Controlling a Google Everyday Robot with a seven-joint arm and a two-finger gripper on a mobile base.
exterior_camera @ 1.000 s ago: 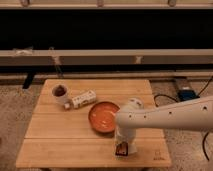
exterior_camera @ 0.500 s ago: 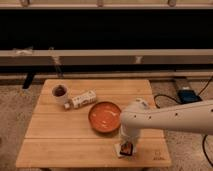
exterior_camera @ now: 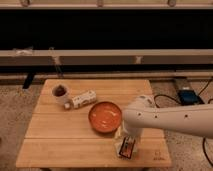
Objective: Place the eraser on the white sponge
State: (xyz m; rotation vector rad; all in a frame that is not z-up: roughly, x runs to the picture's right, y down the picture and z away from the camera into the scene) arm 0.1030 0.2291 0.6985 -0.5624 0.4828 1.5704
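Note:
The eraser [exterior_camera: 127, 148], a small dark bar with red-orange markings, is near the front edge of the wooden table [exterior_camera: 65, 145], right of centre. It lies within a pale, cream outline that looks like the white sponge [exterior_camera: 120, 146]; whether it rests on it or is held just above it I cannot tell. My gripper [exterior_camera: 128, 141] comes down from the white arm [exterior_camera: 170, 119] directly over the eraser, and the arm leaves most of it in view.
An orange bowl [exterior_camera: 104, 116] sits just behind and left of the gripper. A white bottle with a label [exterior_camera: 83, 99] lies on its side at the back left, next to a white cup [exterior_camera: 61, 93]. A blue device and cables [exterior_camera: 186, 95] are on the floor to the right.
The gripper and the eraser have shifted a little to the right along the front of the table. The bowl, bottle and cup have not moved.

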